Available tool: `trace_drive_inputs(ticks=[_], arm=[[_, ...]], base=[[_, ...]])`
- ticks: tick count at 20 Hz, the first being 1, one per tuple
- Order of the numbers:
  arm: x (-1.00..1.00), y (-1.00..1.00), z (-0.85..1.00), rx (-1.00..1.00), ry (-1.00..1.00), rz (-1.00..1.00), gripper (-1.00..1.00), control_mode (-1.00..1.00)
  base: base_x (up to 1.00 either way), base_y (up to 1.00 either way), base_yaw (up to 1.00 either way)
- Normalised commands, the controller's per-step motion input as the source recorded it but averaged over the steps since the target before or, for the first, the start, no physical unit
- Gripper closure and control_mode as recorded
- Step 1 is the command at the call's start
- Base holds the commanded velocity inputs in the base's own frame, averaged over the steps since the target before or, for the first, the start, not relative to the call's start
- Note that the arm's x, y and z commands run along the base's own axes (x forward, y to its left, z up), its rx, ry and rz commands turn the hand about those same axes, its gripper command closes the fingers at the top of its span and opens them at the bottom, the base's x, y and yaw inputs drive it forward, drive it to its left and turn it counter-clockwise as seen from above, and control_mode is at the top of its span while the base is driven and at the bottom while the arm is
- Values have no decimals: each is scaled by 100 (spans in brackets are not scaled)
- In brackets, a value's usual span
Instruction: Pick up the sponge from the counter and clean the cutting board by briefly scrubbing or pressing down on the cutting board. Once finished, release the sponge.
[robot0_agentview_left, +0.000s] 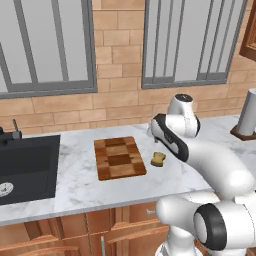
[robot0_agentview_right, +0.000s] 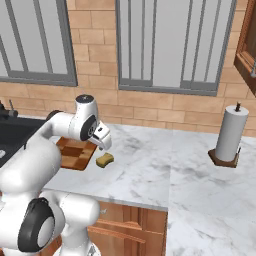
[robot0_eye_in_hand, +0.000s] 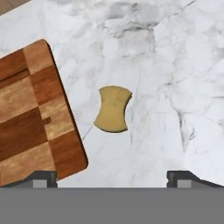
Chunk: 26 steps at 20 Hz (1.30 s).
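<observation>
The sponge (robot0_agentview_left: 158, 159) (robot0_agentview_right: 104, 160) (robot0_eye_in_hand: 113, 109), a small yellow-tan block with pinched sides, lies on the white marble counter (robot0_agentview_left: 80, 182) (robot0_agentview_right: 175, 170) (robot0_eye_in_hand: 175, 87). It sits just right of the checkered wooden cutting board (robot0_agentview_left: 119, 157) (robot0_agentview_right: 75, 150) (robot0_eye_in_hand: 30, 118), apart from it. My gripper (robot0_agentview_right: 102, 144) (robot0_eye_in_hand: 113, 178) hovers above the sponge, open, with nothing between its fingertips (robot0_eye_in_hand: 41, 177). In the hand view the sponge is centred ahead of the jaws, and the board's right edge runs along the left.
A black sink basin (robot0_agentview_left: 25, 165) with a faucet lies left of the board. A paper towel roll on a wooden stand (robot0_agentview_right: 231, 135) (robot0_agentview_left: 248, 115) stands at the far right. A brick wall with windows rises behind the counter.
</observation>
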Motion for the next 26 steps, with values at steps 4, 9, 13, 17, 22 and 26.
trace_drive_inputs(ticks=[4,9,13,17,22,26], arm=[[48,-2,-24,5,0,-3,-100,-100],[2,-4,-33,2,4,0,-100,-100],[9,0,-33,0,5,0,-100,-100],[12,0,-35,0,6,0,-100,-100],[12,0,-35,0,2,0,-100,-100],[8,0,-32,0,0,0,-100,-100]], base=[[0,0,0],[0,0,0],[0,0,0],[0,0,0],[0,0,0],[0,0,0]])
